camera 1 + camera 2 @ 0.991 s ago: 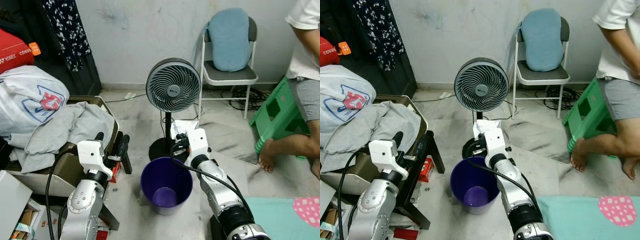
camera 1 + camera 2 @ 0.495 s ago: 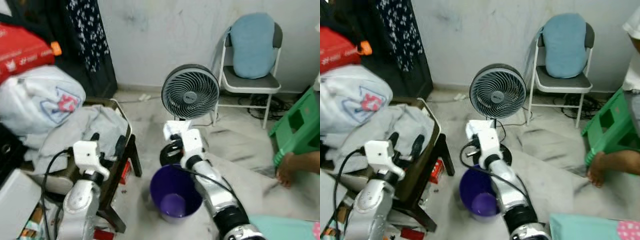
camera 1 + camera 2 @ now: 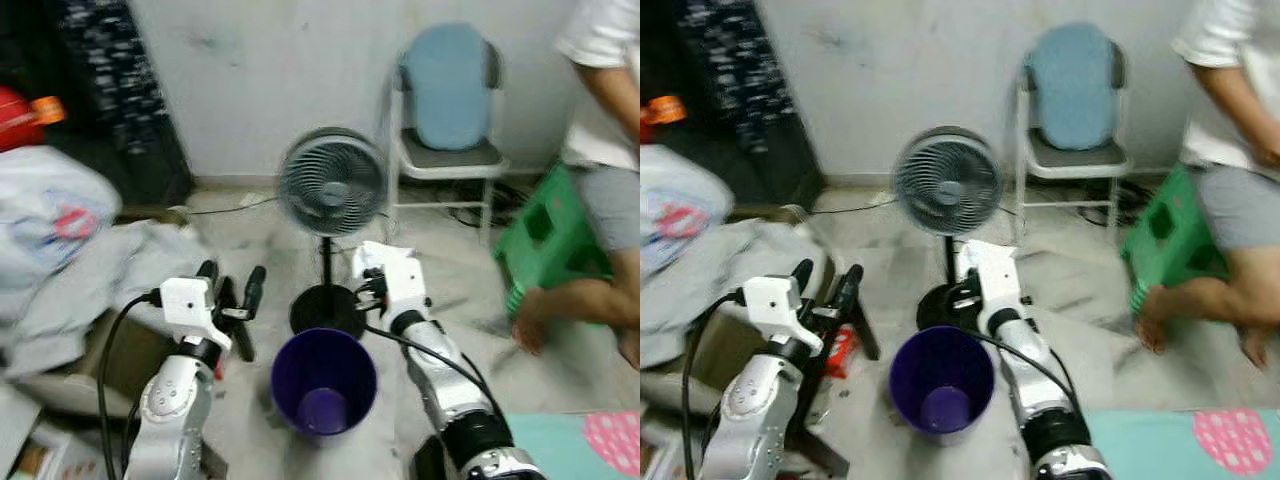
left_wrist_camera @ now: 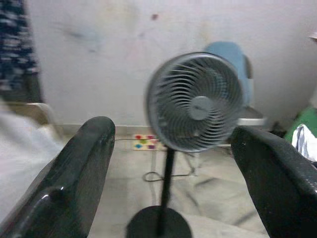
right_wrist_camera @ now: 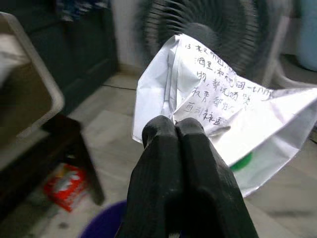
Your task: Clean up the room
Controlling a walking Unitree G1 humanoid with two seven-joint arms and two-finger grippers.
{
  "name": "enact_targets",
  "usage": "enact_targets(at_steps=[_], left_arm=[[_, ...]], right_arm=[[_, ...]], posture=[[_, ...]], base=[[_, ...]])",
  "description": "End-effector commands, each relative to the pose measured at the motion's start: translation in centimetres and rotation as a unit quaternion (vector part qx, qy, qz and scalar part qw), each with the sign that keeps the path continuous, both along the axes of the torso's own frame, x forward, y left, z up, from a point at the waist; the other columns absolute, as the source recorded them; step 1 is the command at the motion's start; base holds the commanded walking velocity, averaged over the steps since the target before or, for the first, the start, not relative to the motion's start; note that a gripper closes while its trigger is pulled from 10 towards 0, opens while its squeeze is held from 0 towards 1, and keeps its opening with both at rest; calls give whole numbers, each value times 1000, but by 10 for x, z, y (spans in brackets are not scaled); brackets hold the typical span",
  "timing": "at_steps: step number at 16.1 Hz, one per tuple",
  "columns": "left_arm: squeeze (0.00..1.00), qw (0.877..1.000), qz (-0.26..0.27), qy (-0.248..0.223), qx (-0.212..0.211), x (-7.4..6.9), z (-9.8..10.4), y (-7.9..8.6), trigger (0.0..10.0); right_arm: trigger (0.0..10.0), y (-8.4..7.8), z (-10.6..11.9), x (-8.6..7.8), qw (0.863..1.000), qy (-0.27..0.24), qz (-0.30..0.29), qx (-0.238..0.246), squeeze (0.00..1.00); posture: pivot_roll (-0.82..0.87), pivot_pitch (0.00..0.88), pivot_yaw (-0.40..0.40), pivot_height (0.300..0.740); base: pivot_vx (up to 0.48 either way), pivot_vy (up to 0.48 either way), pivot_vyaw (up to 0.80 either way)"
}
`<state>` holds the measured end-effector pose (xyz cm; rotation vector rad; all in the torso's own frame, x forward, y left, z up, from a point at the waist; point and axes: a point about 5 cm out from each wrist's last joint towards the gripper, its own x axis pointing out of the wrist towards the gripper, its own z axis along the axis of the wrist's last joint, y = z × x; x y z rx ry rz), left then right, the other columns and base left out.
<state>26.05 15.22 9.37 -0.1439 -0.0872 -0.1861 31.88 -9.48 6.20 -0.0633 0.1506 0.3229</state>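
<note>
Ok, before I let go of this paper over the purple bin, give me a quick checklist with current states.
1. Paper held: ok. The right end effector is shut on the crumpled handwritten paper.
2. Purple bin open and upright: ok; its inside looks free.
3. Paper above the bin opening: cannot tell. In the head views it sits near the far rim, by the fan base.
4. Left end effector out of the way: ok, open and off to the bin's left.
5. Person away from the bin: ok, by the green stool.
6. Camera steady: not ok, the views are blurred.
</note>
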Motion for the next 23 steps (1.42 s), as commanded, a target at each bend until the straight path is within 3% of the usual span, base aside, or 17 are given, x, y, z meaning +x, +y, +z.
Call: enact_targets(at_steps=[1, 5, 8, 9, 10, 11, 12, 14, 16, 20, 23], left_arm=[[0, 1000, 2, 5, 8, -1, -2, 5, 10000], [0, 998, -52, 13, 22, -14, -5, 9, 10000], [0, 993, -105, 32, 33, -35, -7, 19, 10000], [0, 987, -145, 49, 42, -48, -8, 23, 10000], [0, 987, -145, 49, 42, -48, -8, 23, 10000], [0, 980, -178, 62, 60, -64, -6, 27, 10000], [0, 980, -178, 62, 60, -64, -6, 27, 10000], [0, 970, -216, 80, 78, -78, -1, 30, 10000], [0, 961, -247, 92, 84, -89, 5, 30, 10000], [0, 959, -254, 94, 88, -94, 12, 32, 10000], [0, 957, -255, 103, 91, -98, 13, 35, 10000]], right_arm=[[10000, 6, 4, 2, 1000, -6, 12, 0, 0], [10000, 14, 2, 2, 1000, 2, 14, 7, 0], [10000, 22, -4, -1, 1000, 19, 11, 9, 0], [10000, 25, -10, -3, 999, 41, -2, 5, 0], [10000, 25, -10, -3, 999, 41, -2, 5, 0], [10000, 25, -18, -4, 997, 69, -25, -14, 0], [10000, 25, -18, -4, 997, 69, -25, -14, 0], [10000, 21, -23, -1, 993, 92, -62, -34, 0], [10000, 9, -36, -3, 984, 133, -107, -61, 0], [10000, -2, -45, -5, 974, 161, -135, -80, 0], [10000, 3, -45, -5, 974, 168, -130, -80, 0]], posture=[[-60, 0, 50, 740], [-41, 0, 58, 740], [-13, 0, 72, 740], [-4, 0, 74, 740], [-4, 0, 74, 740], [31, 27, 86, 740], [31, 27, 86, 740], [44, 68, 104, 740], [54, 95, 115, 740], [83, 110, 119, 740], [91, 116, 126, 740]], base=[[0, 0, 0], [0, 0, 0], [0, 0, 0], [0, 0, 0], [0, 0, 0], [0, 0, 0], [0, 0, 0], [0, 0, 0], [0, 0, 0], [0, 0, 0], [0, 0, 0]])
